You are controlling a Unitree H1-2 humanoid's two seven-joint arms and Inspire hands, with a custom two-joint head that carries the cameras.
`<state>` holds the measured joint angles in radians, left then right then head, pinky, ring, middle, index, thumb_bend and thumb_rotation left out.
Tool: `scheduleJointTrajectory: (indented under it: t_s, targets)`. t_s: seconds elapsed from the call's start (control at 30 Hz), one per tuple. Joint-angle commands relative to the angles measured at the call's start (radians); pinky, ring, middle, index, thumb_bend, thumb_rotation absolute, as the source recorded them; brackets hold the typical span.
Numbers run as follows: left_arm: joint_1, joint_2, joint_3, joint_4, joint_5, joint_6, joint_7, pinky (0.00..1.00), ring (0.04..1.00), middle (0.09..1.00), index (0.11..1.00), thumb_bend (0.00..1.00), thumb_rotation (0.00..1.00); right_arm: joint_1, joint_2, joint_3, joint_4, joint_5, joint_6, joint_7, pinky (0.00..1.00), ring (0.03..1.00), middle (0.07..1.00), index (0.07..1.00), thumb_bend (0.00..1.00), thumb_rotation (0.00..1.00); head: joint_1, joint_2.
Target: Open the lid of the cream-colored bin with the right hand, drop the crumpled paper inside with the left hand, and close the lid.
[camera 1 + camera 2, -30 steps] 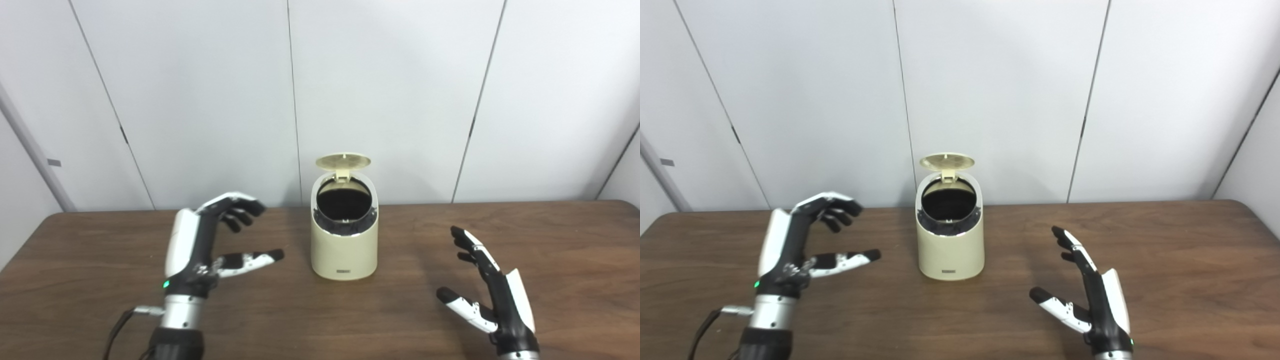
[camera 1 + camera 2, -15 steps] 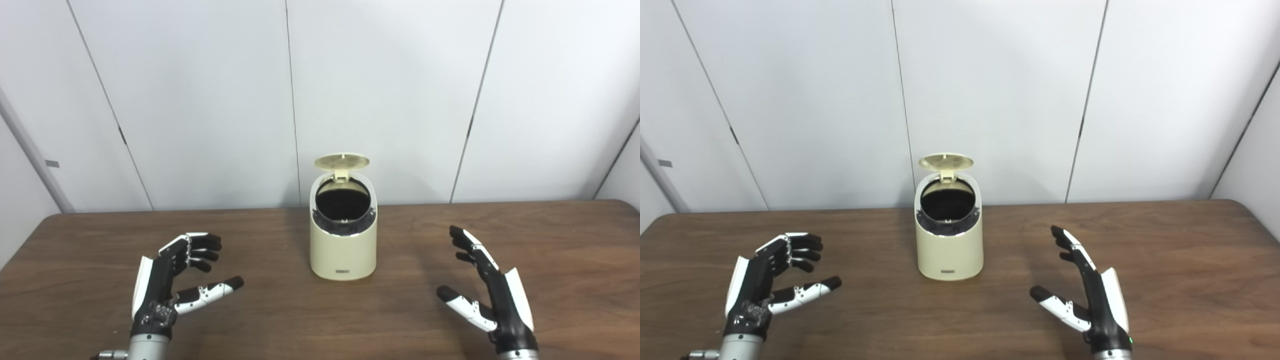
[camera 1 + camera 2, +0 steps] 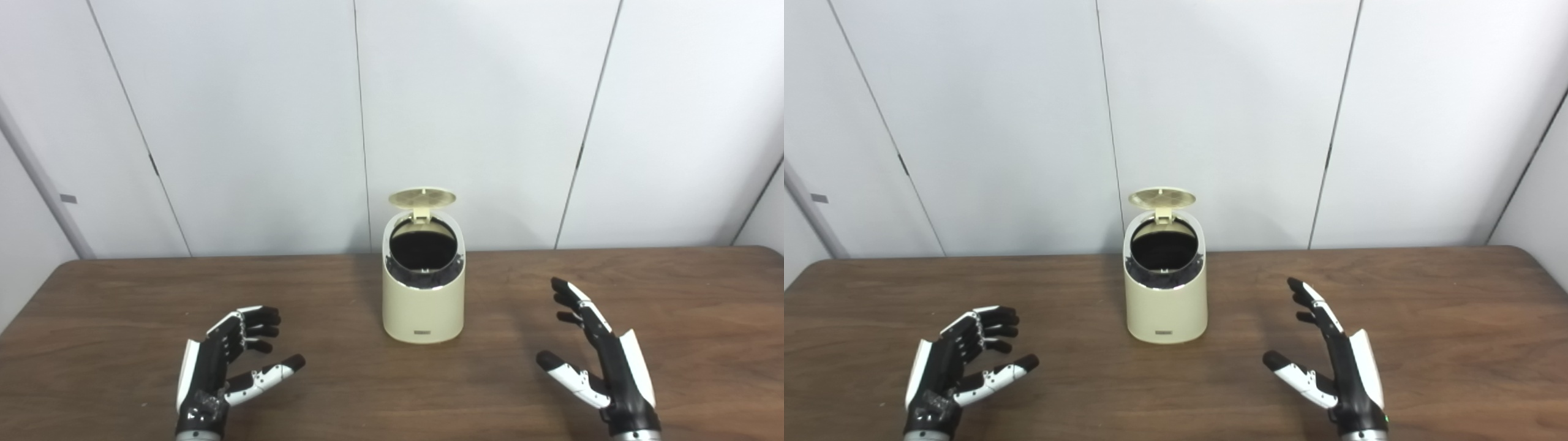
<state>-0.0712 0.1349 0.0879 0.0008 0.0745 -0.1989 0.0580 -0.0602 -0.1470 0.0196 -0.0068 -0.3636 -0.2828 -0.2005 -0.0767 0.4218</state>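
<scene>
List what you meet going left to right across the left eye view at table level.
left hand → cream-colored bin, lid up → right hand, all over the wooden table.

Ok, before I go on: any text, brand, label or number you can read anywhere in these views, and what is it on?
Nothing here can be read.
Small dark label low on the front of the cream-colored bin: too small and blurred to read.
Raised lid, left hand, right hand, table and wall panels: no text visible.
</scene>
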Motion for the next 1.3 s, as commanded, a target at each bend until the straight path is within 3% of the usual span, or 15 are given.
scheduleJointTrajectory:
  t_s: [0.0,0.57,0.67,0.83,1.03,1.13,1.27]
  targets:
    - [-0.010,0.002,0.000,-0.008,-0.011,-0.044,-0.005,0.54,0.628,0.655,0.645,0.83,0.08,0.040,-0.009,-0.002,0.006,0.001,-0.037,0.002,0.78,0.860,0.881,0.874,0.82,0.80,0.001,0.005]
    - [-0.020,0.000,0.001,0.023,-0.024,-0.057,-0.023,0.51,0.616,0.646,0.636,0.85,0.07,0.027,-0.009,-0.011,-0.008,-0.009,-0.036,-0.009,0.81,0.873,0.887,0.883,0.81,0.78,-0.014,0.004]
    - [-0.022,0.003,0.000,0.027,-0.024,-0.060,-0.026,0.51,0.618,0.648,0.639,0.84,0.07,0.014,-0.011,-0.020,-0.008,-0.009,-0.039,-0.015,0.75,0.847,0.879,0.880,0.84,0.79,-0.016,0.003]
    - [-0.025,0.006,-0.001,0.034,-0.014,-0.070,-0.026,0.52,0.623,0.652,0.646,0.84,0.09,-0.010,-0.032,-0.036,-0.004,-0.005,-0.043,-0.012,0.83,0.882,0.896,0.889,0.87,0.81,-0.017,0.001]
    - [-0.032,0.006,-0.003,0.042,-0.001,-0.076,-0.022,0.51,0.621,0.651,0.641,0.83,0.10,-0.064,-0.085,-0.057,0.015,-0.093,-0.058,-0.043,0.86,0.901,0.897,0.901,0.90,0.82,-0.020,-0.004]
    - [-0.035,0.006,-0.004,0.049,0.003,-0.083,-0.021,0.50,0.616,0.651,0.638,0.83,0.10,-0.108,-0.115,-0.062,-0.018,-0.182,-0.016,-0.053,0.81,0.869,0.874,0.892,0.91,0.83,-0.023,-0.008]
    - [-0.039,0.003,-0.006,0.057,0.007,-0.087,-0.019,0.50,0.614,0.651,0.636,0.83,0.09,-0.153,-0.120,-0.062,-0.089,-0.223,0.075,-0.017,0.79,0.866,0.877,0.894,0.92,0.82,-0.023,-0.011]
